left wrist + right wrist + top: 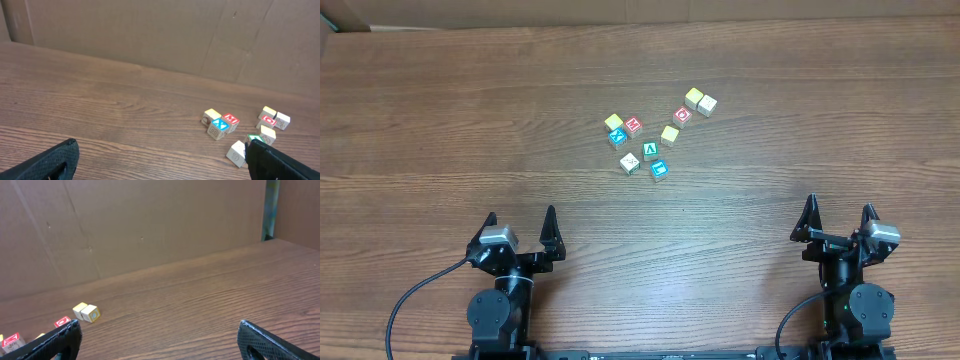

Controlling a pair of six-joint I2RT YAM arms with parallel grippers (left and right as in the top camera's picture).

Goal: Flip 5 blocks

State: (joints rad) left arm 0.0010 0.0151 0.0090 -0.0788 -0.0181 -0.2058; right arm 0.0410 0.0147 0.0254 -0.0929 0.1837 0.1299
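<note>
Several small blocks lie in a loose cluster on the far middle of the table (440, 120): a yellow one (613, 122), a red one (633, 125), a blue one (617, 136), a cream one (629, 162), a teal one (650, 150) and others up to a cream block (707, 104). My left gripper (520, 218) is open at the near left, well short of them. My right gripper (838, 208) is open at the near right. The left wrist view shows the blue block (218, 127) and a cream block (236, 152) beside my right finger (270, 160). Nothing sits between either pair of fingers.
A brown cardboard wall (150, 35) stands along the table's far edge. In the right wrist view a yellow block (80, 310) and its cream-sided neighbour (90, 313) sit far left, with bare wood (200, 305) ahead of the gripper (160, 342).
</note>
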